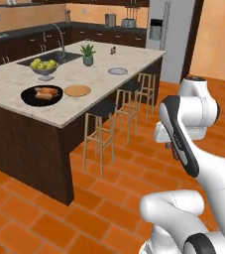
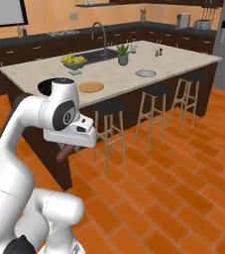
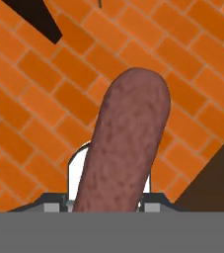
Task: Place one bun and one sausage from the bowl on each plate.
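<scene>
The pincer (image 3: 108, 200) was clenched on a sausage (image 3: 123, 143), held over the tiled floor (image 3: 29, 99), well apart from the desk (image 1: 15, 82). On the desk, the bowl (image 1: 29, 99) sat at nine o'clock of the tan plate (image 1: 78, 91); the grey plate (image 1: 118, 71) lay toward two o'clock.

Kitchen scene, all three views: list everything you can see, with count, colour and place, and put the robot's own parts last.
sausage: one, reddish-brown, held roughly level in the pincer, over the floor
black bowl: one, on the island's near end, food still in it
tan plate: one, wood-coloured, right of the bowl
grey plate: one, pale, farther along the island
fruit bowl: one, grey, yellow-green fruit, by the sink
potted plant: one, green, mid-island
stools: three, dark seats, along the island
fridge: one, silver, back wall
pincer: one, dark tips, shut on the sausage
</scene>
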{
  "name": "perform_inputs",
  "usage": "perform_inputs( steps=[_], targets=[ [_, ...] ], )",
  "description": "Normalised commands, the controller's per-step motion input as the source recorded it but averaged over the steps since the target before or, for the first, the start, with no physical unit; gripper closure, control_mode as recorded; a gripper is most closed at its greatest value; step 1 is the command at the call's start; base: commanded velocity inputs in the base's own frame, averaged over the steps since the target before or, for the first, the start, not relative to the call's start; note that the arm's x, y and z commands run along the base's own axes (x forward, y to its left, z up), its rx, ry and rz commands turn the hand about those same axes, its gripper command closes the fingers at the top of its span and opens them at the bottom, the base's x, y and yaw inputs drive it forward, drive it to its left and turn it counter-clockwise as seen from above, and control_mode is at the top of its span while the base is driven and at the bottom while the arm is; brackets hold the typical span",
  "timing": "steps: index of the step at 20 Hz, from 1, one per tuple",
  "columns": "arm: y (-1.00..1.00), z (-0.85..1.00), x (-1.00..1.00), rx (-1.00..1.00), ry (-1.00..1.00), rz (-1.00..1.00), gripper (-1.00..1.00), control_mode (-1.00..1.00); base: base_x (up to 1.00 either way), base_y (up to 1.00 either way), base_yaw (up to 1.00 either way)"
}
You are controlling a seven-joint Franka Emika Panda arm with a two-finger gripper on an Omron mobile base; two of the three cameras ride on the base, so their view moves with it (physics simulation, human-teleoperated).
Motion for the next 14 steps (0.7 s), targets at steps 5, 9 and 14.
perform_inputs(
  steps=[5,9,14],
  targets=[
    [0.0,0.0,0.0,0.0,0.0,0.0,1.0,1.0,0.0,-0.95,0.54],
    [0.0,0.0,0.0,0.0,0.0,0.0,1.0,1.0,0.16,-1.0,0.48],
    [0.0,0.0,0.0,0.0,0.0,0.0,1.0,1.0,0.28,-1.0,0.43]
  ],
)
